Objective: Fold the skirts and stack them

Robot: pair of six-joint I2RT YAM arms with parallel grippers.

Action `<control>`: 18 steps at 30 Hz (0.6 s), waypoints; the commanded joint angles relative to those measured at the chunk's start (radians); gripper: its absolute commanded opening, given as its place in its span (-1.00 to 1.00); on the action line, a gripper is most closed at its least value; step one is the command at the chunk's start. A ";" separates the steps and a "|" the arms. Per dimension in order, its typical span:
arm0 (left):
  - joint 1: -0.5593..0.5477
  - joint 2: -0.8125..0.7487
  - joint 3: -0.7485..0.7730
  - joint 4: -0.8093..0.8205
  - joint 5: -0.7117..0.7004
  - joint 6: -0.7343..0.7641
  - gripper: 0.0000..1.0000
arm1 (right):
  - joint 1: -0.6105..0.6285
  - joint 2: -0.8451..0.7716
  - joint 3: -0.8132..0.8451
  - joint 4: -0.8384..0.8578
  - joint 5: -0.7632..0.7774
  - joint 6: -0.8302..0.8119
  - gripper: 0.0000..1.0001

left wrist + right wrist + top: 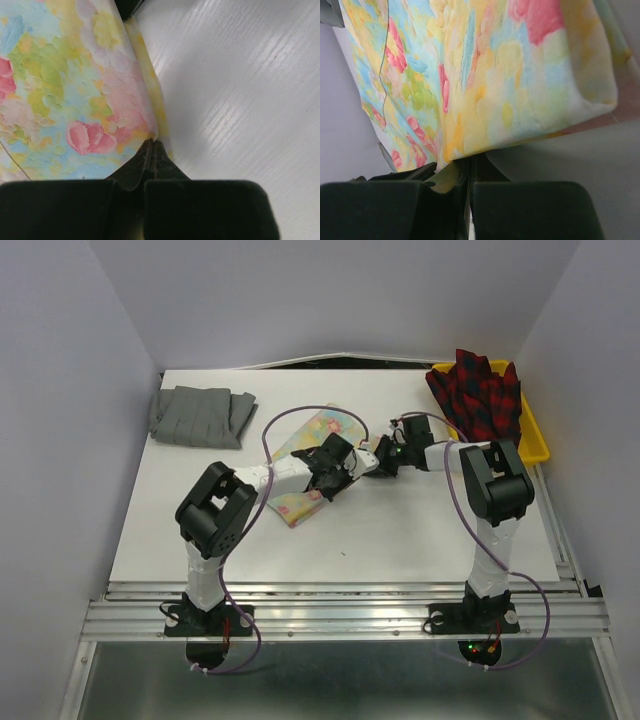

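Near the middle of the table (400, 535), a little toward its far edge, lies the floral skirt (332, 426) (75, 90) (470, 75). It is a soft cloth blotched in pastel yellow, pink, blue and green, stretched slantwise from far right to near left. The left jaws are closed on its edge, the tips pinched together right at a pale yellow hem with the white table beside them. The right jaws are also closed on this skirt, clamping a fold of cloth that rises and drapes in front of their camera. The two meet close together over the skirt's right side.

At the far left corner the grey skirt (200, 415) rests in a pleated bundle. At the far right corner the plaid skirt (480, 395), red and dark, lies heaped on a yellow tray (537, 447) by the right edge. All three skirts lie well apart.
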 commanded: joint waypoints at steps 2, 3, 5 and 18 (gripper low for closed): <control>0.000 0.000 0.011 -0.012 0.003 0.010 -0.89 | 0.002 0.020 0.008 -0.213 0.200 -0.123 -0.96; 0.002 0.003 0.013 -0.018 0.009 0.009 -0.82 | 0.002 0.016 0.025 -0.230 0.195 -0.135 -0.75; 0.008 0.007 0.016 -0.023 0.030 0.007 -0.68 | -0.007 -0.019 0.025 -0.244 0.160 -0.149 -0.49; 0.023 0.019 0.040 -0.012 0.124 -0.016 -0.63 | -0.029 -0.003 -0.029 -0.123 0.081 -0.003 0.18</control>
